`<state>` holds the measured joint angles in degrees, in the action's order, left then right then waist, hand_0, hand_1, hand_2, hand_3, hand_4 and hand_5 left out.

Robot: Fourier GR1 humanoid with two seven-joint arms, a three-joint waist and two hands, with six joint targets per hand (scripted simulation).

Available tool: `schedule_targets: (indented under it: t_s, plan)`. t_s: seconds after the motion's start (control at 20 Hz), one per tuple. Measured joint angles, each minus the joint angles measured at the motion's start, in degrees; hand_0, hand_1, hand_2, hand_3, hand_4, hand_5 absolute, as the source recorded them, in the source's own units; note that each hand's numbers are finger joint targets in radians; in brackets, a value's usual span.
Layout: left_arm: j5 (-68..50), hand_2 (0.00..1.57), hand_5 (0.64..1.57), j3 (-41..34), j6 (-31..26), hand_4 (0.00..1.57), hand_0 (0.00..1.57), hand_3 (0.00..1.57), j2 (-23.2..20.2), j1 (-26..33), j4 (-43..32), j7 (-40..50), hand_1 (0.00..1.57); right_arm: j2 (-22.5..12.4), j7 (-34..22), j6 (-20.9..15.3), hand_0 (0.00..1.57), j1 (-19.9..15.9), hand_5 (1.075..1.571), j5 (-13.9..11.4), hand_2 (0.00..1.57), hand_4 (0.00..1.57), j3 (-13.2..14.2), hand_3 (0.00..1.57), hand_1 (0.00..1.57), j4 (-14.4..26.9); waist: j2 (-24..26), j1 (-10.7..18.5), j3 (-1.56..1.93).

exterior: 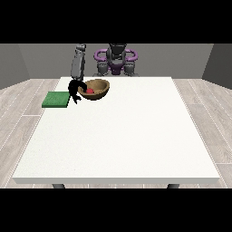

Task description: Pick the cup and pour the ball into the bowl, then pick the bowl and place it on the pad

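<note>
In the upper left of the frame, the hand at the view's left (74, 90) is hanging at the left rim of the wooden bowl (100, 93), with its dark fingers curling down beside the rim and toward the white table (118, 136). Whether those fingers are actually grasping the rim or only lying against it, I cannot tell. The red ball (90, 91) is sitting inside the bowl, so the pour is judged done; no cup is showing anywhere. The green pad (56, 99) is lying just left of the hand, near the table's upper-left edge, with the bowl just beside it but not on it.

The step in hand is likely taking hold of the bowl and carrying it onto the pad. To do it well, the hand is needing a secure hold on the near-left rim before any lift, and the bowl is needing to stay level so the 1 ball is not rolling out. The path is short and leftward; setting the base fully within the pad's outline matters. The other hand is not showing in this view.
</note>
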<state>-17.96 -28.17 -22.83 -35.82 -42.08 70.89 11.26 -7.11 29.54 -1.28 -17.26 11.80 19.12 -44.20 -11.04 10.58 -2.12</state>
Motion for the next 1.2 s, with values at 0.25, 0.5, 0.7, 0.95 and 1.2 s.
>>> schedule_targets:
  t_s: [0.25, 0.5, 0.7, 0.95, 1.2]
  plan:
    - [-1.91, 0.0, 1.52, -0.92, -1.12, 1.14, 0.0, 0.0, -1.16, -0.94, -0.08, 0.71, 0.0, -0.18, 1.3, -3.24, 1.57, 2.01, 1.536, -0.32, 1.57, 0.96, -0.4, 1.37, 1.57, -2.75, -0.97, 1.55, 0.24]
    - [-2.14, 0.0, 1.526, -1.01, -1.64, 1.19, 0.0, 0.0, -0.91, 0.04, -1.03, 0.34, 0.0, -0.9, -3.97, -7.11, 1.57, 3.3, 1.545, -0.85, 1.57, 1.0, -2.12, 1.18, 1.57, -5.92, 0.04, 2.11, 1.3]
    - [-1.7, 0.0, 1.539, -1.54, -1.64, 1.2, 0.0, 0.0, -1.29, 1.36, -3.05, -0.05, 0.0, -2.46, -13.36, -7.95, 1.57, 3.14, 1.558, -0.72, 1.57, 1.04, -4.63, 1.03, 1.57, -8.37, 1.71, 1.08, 2.63]
    - [-1.08, 0.0, 1.54, -2.89, -2.1, 1.2, 0.0, 0.0, -2.49, 3.43, -5.18, -1.84, 0.0, -11.8, -23.84, -7.47, 1.57, 3.64, 1.563, -2.27, 1.57, 1.05, -5.06, 0.72, 1.57, -10.91, 2.29, -1.51, 2.3]
    - [-0.17, 0.0, 1.543, -4.03, -2.7, 1.21, 0.0, 0.0, -3.67, 6.28, -7.9, -4.25, 0.0, -23.74, -34.14, -3.46, 1.57, 1.91, 1.564, -3.08, 1.57, 1.09, -3.66, 0.57, 1.57, -12.33, 3.9, -5.19, 2.07]
